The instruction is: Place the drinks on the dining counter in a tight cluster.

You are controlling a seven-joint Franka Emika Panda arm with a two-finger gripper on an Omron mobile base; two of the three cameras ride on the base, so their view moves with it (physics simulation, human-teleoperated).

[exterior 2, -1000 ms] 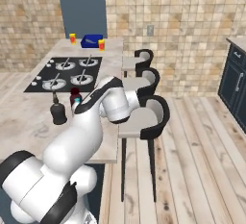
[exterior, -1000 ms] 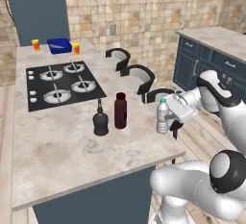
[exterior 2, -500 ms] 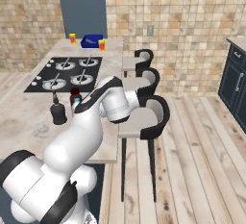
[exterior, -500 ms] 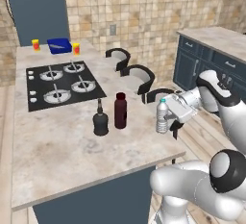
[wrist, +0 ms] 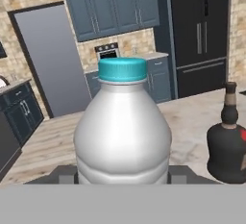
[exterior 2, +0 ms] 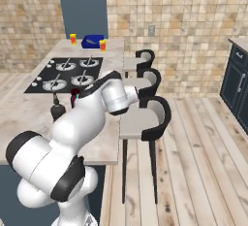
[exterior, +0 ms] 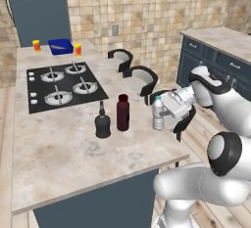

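The clear water bottle (exterior: 158, 112) with its blue cap stands upright near the right edge of the dining counter (exterior: 59, 148). My gripper (exterior: 163, 116) is shut on it from the right. In the hand view the water bottle (wrist: 123, 127) is close up between the dark fingertips (wrist: 62, 173). The dark-red bottle (exterior: 122, 113) stands a short way to the left of it. The squat black bottle (exterior: 102, 123) stands just left of the red one, and the black bottle (wrist: 229, 146) appears again at the right of the hand view. In the right base view my arm covers part of the red bottle (exterior 2: 75, 95), with the black bottle (exterior 2: 57, 108) beside it.
A black cooktop (exterior: 63, 85) lies behind the bottles. Two small jars (exterior: 36, 45) and a blue box (exterior: 61, 46) stand at the counter's far end. Black-backed stools (exterior: 144, 78) line the right side of the counter. Bare counter lies in front of the bottles.
The water bottle, held in my gripper, has shifted a little to the left, toward the dark-red bottle. The other two bottles have not moved.
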